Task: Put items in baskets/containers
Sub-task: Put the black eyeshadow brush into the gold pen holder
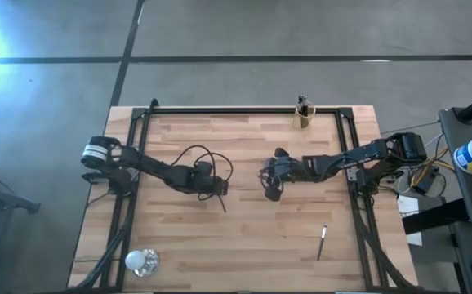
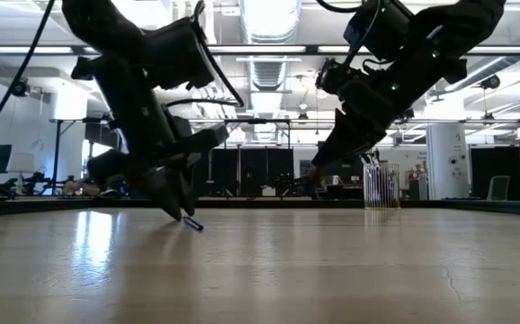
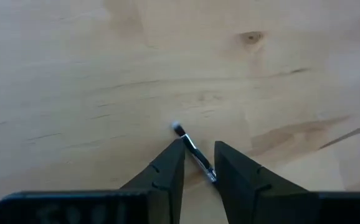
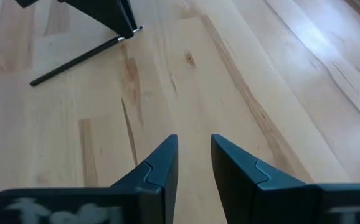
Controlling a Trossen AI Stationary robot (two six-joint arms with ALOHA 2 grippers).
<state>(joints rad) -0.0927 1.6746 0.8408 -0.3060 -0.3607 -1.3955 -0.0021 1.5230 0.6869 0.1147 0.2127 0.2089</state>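
Observation:
A thin dark stick (image 3: 192, 149) sits between the fingers of my left gripper (image 3: 200, 163) at mid-table; it also shows in the high view as the stick (image 1: 222, 202). My left gripper (image 1: 215, 189) is part open around it. My right gripper (image 1: 270, 189) hangs part open over the table's middle and touches nothing. Its fingers (image 4: 161, 168) point at bare wood. The amber cup (image 1: 303, 116) stands at the far edge with sticks upright in it. Another stick (image 1: 322, 242) lies flat toward the near right. My left gripper has the stick near one end (image 4: 129, 32) between its two fingers, coming from above and slanting down. The stick's rest (image 4: 74, 59) runs out from the fingers, tilted low over the wood. In the low view its end (image 2: 193, 224) is at the tabletop; whether it touches, I cannot tell.
A round white shiny ball (image 1: 140, 261) sits at the near left corner. A dark frame (image 1: 236, 109) runs along the table's far and side edges. Bare wood (image 1: 252, 245) lies between the two grippers and the near edge.

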